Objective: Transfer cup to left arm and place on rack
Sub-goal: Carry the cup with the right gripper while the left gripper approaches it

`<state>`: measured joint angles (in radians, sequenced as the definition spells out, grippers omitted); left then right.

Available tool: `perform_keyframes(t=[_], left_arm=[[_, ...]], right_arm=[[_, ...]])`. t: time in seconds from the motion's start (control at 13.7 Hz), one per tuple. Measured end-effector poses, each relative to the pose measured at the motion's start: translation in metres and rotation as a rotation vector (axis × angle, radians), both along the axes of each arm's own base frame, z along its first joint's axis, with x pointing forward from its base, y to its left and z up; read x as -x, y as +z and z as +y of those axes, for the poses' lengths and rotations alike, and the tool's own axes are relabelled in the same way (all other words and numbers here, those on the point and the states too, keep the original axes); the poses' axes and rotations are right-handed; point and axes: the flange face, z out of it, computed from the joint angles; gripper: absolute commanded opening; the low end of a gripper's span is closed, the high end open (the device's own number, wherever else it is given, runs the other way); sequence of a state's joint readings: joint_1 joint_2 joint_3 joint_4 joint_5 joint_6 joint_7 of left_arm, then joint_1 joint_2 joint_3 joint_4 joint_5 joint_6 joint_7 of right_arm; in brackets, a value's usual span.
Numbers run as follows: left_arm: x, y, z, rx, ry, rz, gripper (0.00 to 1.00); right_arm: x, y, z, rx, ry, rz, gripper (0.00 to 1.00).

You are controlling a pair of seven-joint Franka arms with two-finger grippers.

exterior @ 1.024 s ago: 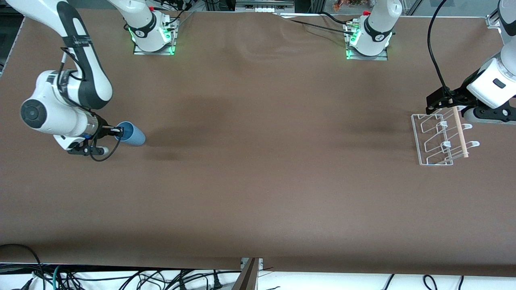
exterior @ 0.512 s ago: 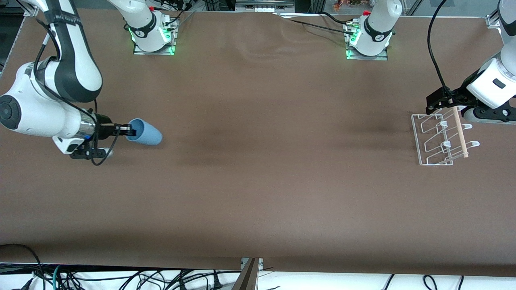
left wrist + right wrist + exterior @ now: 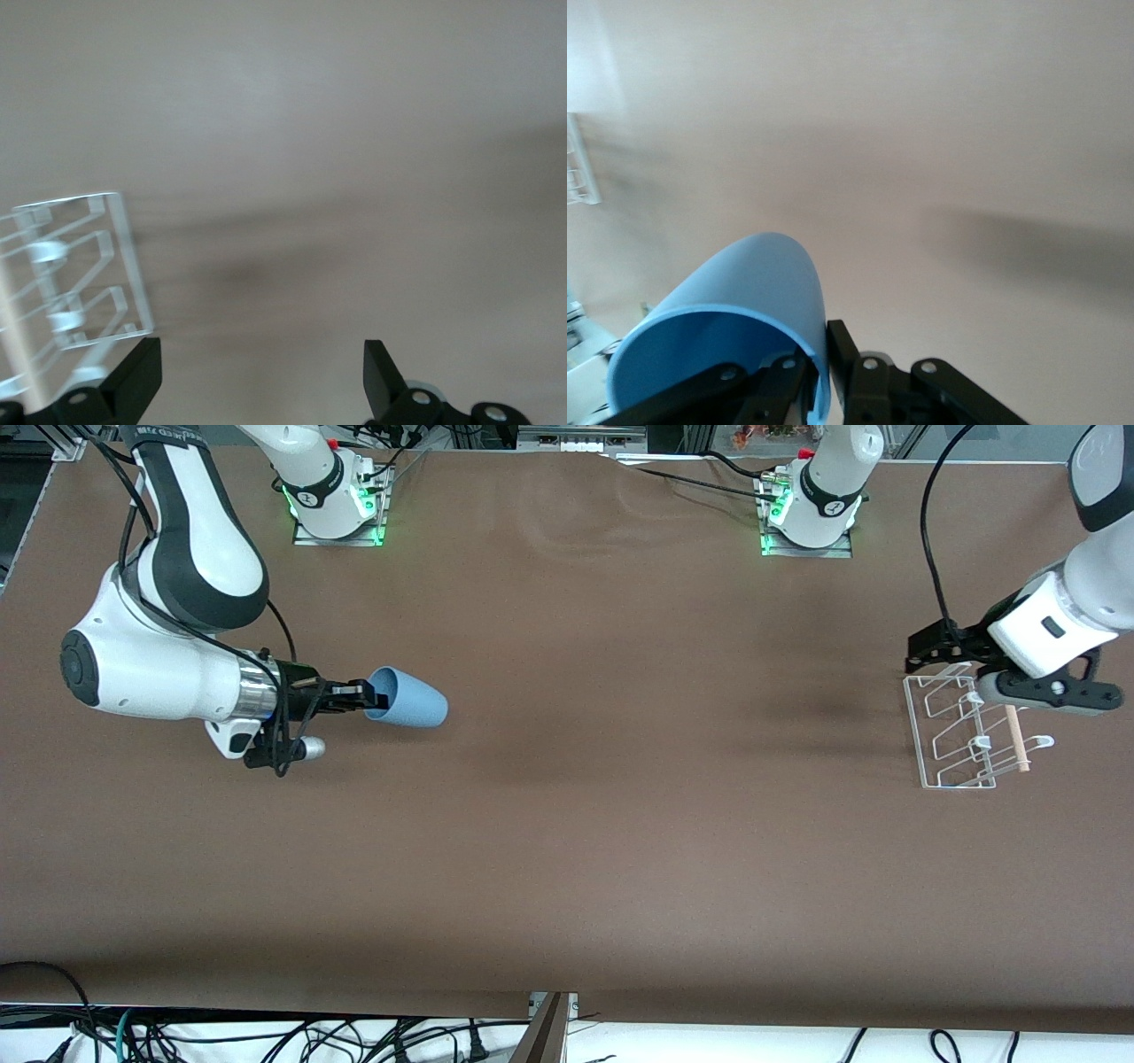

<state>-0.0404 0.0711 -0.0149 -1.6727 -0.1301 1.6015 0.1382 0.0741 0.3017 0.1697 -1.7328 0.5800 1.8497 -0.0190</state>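
holding the cup (image 3: pixel 409 698) by its rim well apart from the rack (image 3: pixel 952 735), the right gripper (image 3: pixel 361 694) hasn't handed off; left gripper (image 3: pixel 941 648) gapes empty over the rack.

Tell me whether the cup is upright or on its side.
Neither quite. The cup is held tilted by its rim in the right gripper, its mouth facing the gripper and its base pointing toward the left arm's end.

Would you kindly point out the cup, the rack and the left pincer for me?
cup (image 3: pixel 412 699): front view, on its blue side wall.
rack (image 3: pixel 912 726): front view, on its frame's long edge.
left pincer (image 3: pixel 261 376): left wrist view, midway between its open fingertips.
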Motion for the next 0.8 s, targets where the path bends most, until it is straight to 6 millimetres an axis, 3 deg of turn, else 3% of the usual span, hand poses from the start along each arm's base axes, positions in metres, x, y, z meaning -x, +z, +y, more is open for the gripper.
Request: perform_keyframes(t=[0.22,0.51,0.8], left_arm=[[-0.001,-0.017,-0.024,0.183,-0.142,0.036,1.00],[0.000,-0.018,-0.067,0.439,-0.341,-0.002,1.00],[0.002,-0.031,-0.127,0.645,-0.516,-0.043,1.00]], right_arm=[[-0.003,0.001,0.034,-0.072,-0.009,0.021,0.00],[-0.005,0.000,0.097,-0.152,0.005,0.021,0.00],[-0.001,0.001,0.153,-0.189,-0.023,0.031,0.00]])
